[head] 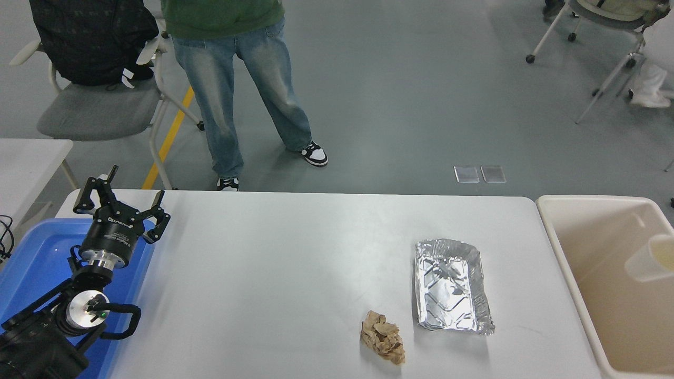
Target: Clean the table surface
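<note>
- The white surface [274, 273] carries a foil tray [452, 287] and, just nearer, a crumpled brown paper [383, 338].
- A paper cup [650, 259] moves in a blur inside the beige bin [574, 284] at right.
- The left gripper [118, 208], fingers spread, hangs over the blue bin [31, 263].
</note>
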